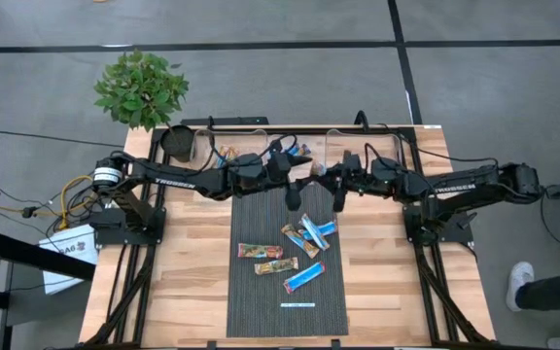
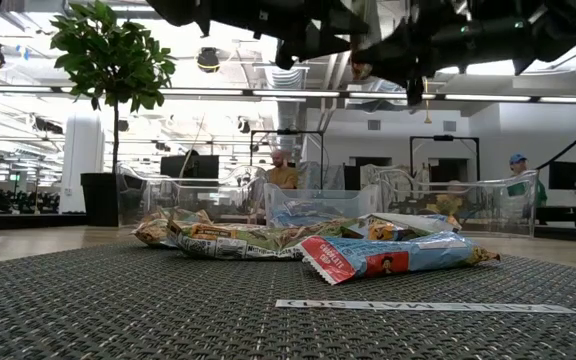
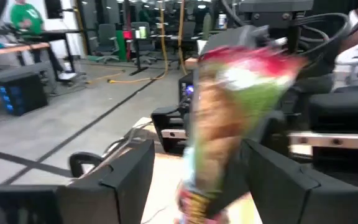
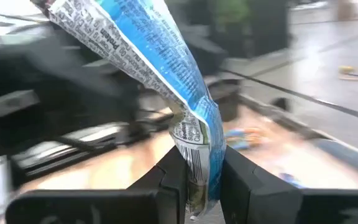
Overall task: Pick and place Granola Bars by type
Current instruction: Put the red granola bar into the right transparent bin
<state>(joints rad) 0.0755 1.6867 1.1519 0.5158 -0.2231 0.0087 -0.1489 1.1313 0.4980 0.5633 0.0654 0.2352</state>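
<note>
Several foil-wrapped granola bars lie in a loose cluster on the dark mat (image 1: 261,311): tan ones (image 1: 259,250), (image 1: 275,264), an orange-and-blue one (image 1: 299,240) and bright blue ones (image 1: 316,230), (image 1: 304,277). In the low view they form a flat pile (image 2: 258,240) with a blue-and-red bar (image 2: 388,258) in front. My left gripper (image 1: 293,199) hangs above the mat's far end, opening around a tan, green and red bar (image 3: 229,106). My right gripper (image 1: 339,197), just to its right, is shut on a bright blue bar (image 4: 148,56). My left gripper (image 3: 197,149) has the bar's lower end (image 3: 197,193) between its two fingers; blur hides the exact place of contact. The bar is lifted clear and stands up past the fingertips. My right gripper (image 4: 201,162) pinches the blue bar by its crimped end (image 4: 197,149) between the two fingers. The bar is lifted clear of the mat, and its free length sticks out beyond the fingertips, bent to one side.
A thin white strip (image 1: 297,304) lies on the mat near its near edge. Clear bins (image 1: 231,146), (image 1: 343,146) stand along the table's far edge, with a black pot (image 1: 178,144) and a potted plant (image 1: 142,87) at the far left. Bare wood flanks the mat.
</note>
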